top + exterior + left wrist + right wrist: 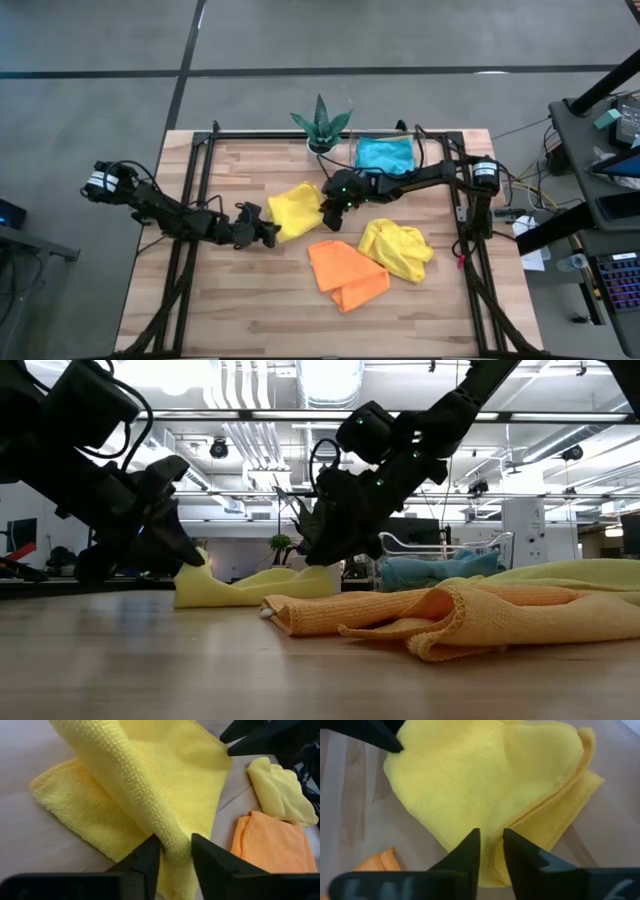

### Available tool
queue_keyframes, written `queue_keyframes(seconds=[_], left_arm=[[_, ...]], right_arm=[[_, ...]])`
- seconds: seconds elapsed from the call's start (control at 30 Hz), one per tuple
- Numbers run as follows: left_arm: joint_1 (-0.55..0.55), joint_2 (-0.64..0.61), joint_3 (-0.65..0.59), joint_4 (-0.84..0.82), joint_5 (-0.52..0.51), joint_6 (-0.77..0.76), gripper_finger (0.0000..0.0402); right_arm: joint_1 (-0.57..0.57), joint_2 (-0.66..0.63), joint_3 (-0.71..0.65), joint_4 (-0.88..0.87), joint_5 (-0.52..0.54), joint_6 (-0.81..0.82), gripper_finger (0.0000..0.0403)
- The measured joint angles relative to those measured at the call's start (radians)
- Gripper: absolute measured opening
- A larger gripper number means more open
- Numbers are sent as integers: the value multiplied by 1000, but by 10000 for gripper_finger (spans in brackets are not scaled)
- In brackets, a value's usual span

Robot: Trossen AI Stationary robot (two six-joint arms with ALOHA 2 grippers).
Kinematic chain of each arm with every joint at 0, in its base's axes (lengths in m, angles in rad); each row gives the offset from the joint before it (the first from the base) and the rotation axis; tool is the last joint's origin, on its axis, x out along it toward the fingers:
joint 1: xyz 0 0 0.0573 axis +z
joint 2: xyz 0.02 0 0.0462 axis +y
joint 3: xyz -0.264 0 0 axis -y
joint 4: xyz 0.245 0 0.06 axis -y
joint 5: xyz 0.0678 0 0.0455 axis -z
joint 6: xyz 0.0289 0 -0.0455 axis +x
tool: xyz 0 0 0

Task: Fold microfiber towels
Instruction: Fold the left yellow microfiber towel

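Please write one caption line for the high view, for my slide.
Both hands, left hand and right hand, pinch opposite edges of one yellow towel on the wooden table.

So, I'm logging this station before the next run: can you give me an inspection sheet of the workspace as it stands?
Surface: wooden table, with a dark frame along its edges.
Job's things: centre yellow towel lifted between both hands; second yellow towel crumpled; orange towel loosely folded; blue towel at the far edge.
Clutter: spiky green plant at the far edge.
Grippers: left hand shut on a fold of the centre yellow towel; right hand shut on its opposite edge.
Cables: wires hang off the table's right side.
Surroundings: grey floor, a loaded desk on the right; no person seen.
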Motion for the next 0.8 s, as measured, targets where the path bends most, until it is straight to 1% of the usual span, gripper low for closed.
queue_keyframes(seconds=[0.17, 0.2, 0.33, 0.53, 0.67, 0.8], left_arm=[[0, -7, 6, 0, 0, 65, 17], [0, -13, 6, 1, 1, 80, 9], [0, -39, 6, 0, 20, 130, 7], [0, -54, 5, -1, 163, 158, 8], [-1, -34, 3, -10, 180, 150, 8], [0, -19, 3, -8, 193, 121, 8]], right_arm=[[3, 7, -6, -8, 1, -12, 18], [5, 7, -7, -7, 1, -26, 14], [15, -17, -12, -22, 3, -60, 9], [27, -56, -25, -56, 6, -116, 9], [47, -61, -47, -53, 5, -155, 9], [62, -61, -72, -53, 7, -155, 8]])
